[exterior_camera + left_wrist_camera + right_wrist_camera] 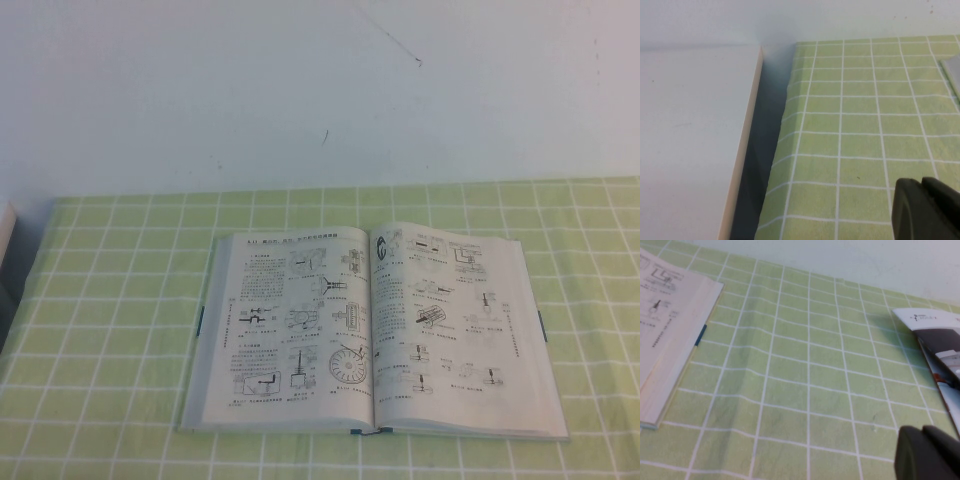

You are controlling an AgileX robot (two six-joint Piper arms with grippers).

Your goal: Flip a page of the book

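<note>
The book (pixel 370 330) lies open and flat on the green checked tablecloth (pixel 120 300). Both pages show dense text and small machine diagrams, and the left page has a round gear picture (pixel 349 364) low by the spine. The right-hand page (pixel 455 320) lies flat. Neither arm shows in the high view. My left gripper (pixel 921 182) is shut and empty above bare cloth left of the book, whose grey corner (pixel 952 70) just shows. My right gripper (pixel 921 430) is shut and empty over cloth right of the book's edge (pixel 670 315).
A white board or box (pixel 690 140) stands off the table's left edge, with a dark gap (pixel 760 150) between. A glossy leaflet (pixel 940 340) lies on the cloth to the right of the book. A pale wall (pixel 320 90) rises behind the table.
</note>
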